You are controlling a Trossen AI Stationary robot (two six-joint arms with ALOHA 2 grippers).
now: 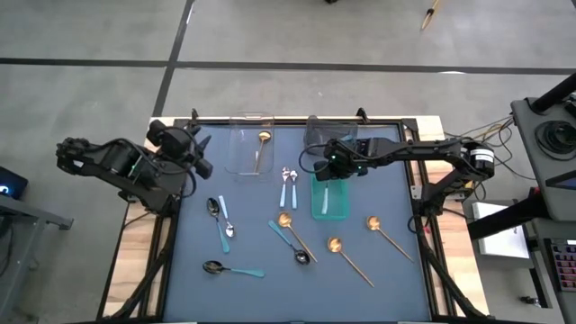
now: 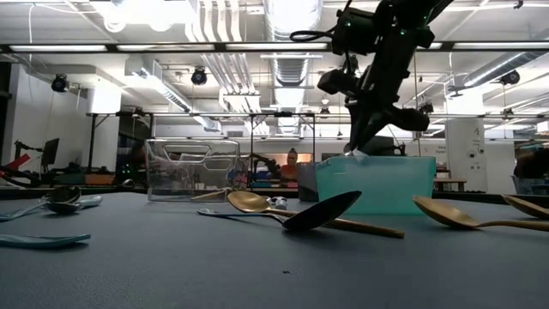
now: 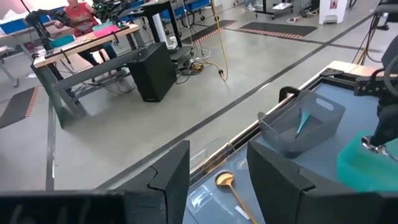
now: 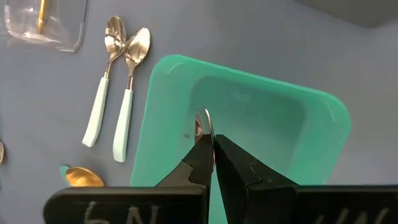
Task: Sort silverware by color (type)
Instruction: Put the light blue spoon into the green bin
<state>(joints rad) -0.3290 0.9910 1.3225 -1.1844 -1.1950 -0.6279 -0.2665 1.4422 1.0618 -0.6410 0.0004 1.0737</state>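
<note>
Right end effector (image 4: pixel 208 140): pinched on a silver spoon (image 4: pixel 204 121), over the teal bin (image 4: pixel 323 118).
Left end effector (image 3: pixel 217 168): partly open, empty, at the tabletop's left rear corner.

A teal bin (image 4: pixel 261 118), a dark blue table (image 1: pixel 387 270), gold spoons (image 1: pixel 382 232) and light-blue-handled silver spoons (image 4: pixel 127 81) are seen.

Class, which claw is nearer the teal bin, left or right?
Right. The right claw hangs directly over the teal bin, shut on a spoon. The left claw waits at the table's far-left edge.
</note>
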